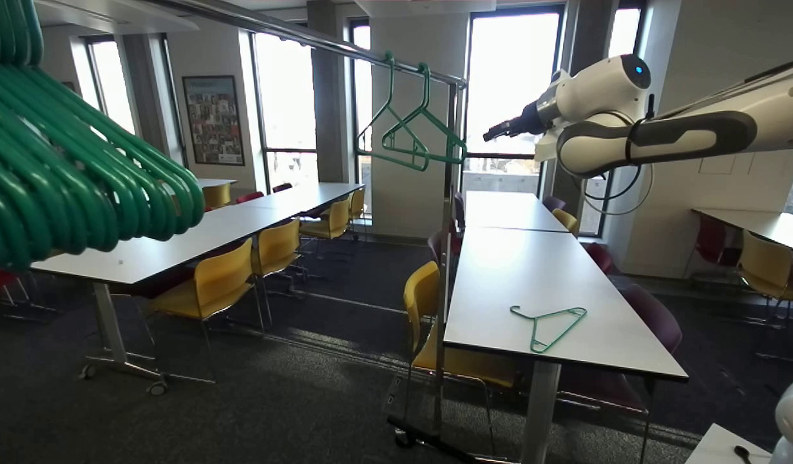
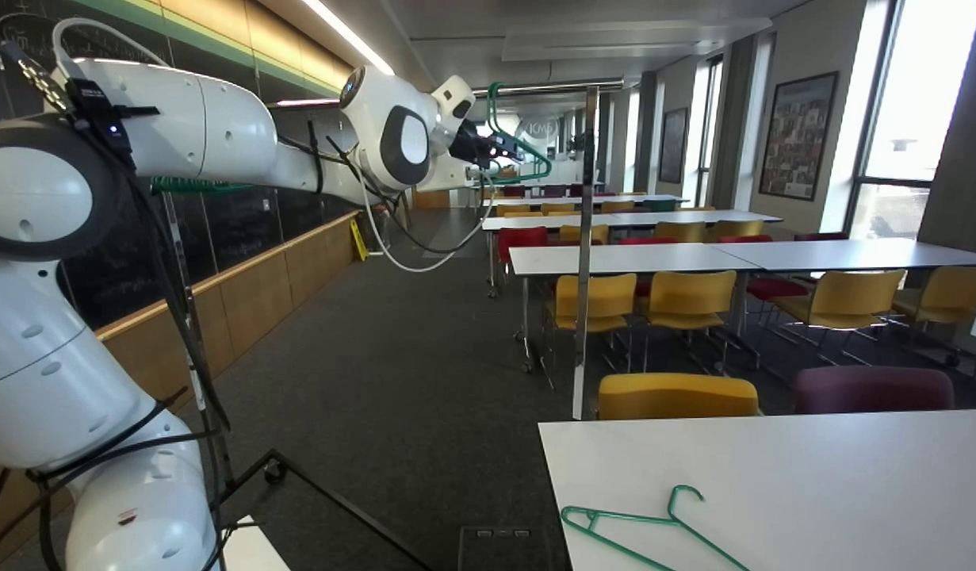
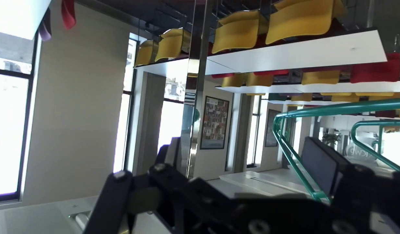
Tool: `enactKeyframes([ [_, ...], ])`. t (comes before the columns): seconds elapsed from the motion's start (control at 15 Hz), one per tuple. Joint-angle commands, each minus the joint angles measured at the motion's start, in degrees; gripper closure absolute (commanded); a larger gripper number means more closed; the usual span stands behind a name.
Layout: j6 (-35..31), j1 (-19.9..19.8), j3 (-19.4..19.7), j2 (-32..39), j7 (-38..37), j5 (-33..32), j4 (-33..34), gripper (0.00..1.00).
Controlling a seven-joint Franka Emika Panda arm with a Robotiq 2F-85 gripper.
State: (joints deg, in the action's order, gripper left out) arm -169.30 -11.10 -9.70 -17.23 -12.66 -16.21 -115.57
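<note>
My gripper is open and holds nothing. In the wrist view, which stands upside down, its two fingers are wide apart (image 3: 245, 159). A green hanger (image 3: 316, 112) shows close beside the right-hand finger there, with a second green hanger (image 3: 378, 123) farther right. In an exterior view, two green hangers (image 1: 424, 96) hang near the rail's end, and the gripper (image 1: 497, 133) is a little to their right, apart from them. In an exterior view, the gripper (image 2: 499, 149) overlaps a hanging green hanger (image 2: 535, 151). Another green hanger (image 1: 562, 332) lies on the white table, also seen in an exterior view (image 2: 630, 517).
The metal rail (image 1: 344, 48) ends at an upright post (image 1: 446, 258), which also shows in the wrist view (image 3: 195, 81). Several green hangers (image 1: 80, 174) hang at the rail's near end. A white table (image 1: 512, 264) and yellow chairs (image 1: 422, 290) stand below.
</note>
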Motion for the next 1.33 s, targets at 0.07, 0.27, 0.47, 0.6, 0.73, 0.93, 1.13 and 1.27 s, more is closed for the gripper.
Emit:
enactKeyframes([
  [0.07,-1.3,-5.2,-4.6,-0.9,-6.1,-6.3,1.1,0.0],
  [0.27,-1.9,-1.3,-3.2,-1.8,-4.7,-1.7,0.6,0.0],
  [0.47,-2.9,1.4,-2.1,-3.1,-4.3,2.2,0.6,0.0],
  [0.6,-3.6,2.6,-1.6,-3.9,-3.9,3.9,0.7,0.0],
  [0.73,-3.8,3.7,-1.0,-4.5,-3.7,5.0,0.6,0.0],
  [0.93,-3.2,4.7,-0.5,-4.7,-3.3,5.5,0.7,0.0],
  [1.13,-2.8,5.4,-0.2,-3.9,-3.1,5.1,0.5,0.0],
  [1.27,-2.6,5.3,-0.3,-3.3,-3.1,4.8,0.3,0.0],
])
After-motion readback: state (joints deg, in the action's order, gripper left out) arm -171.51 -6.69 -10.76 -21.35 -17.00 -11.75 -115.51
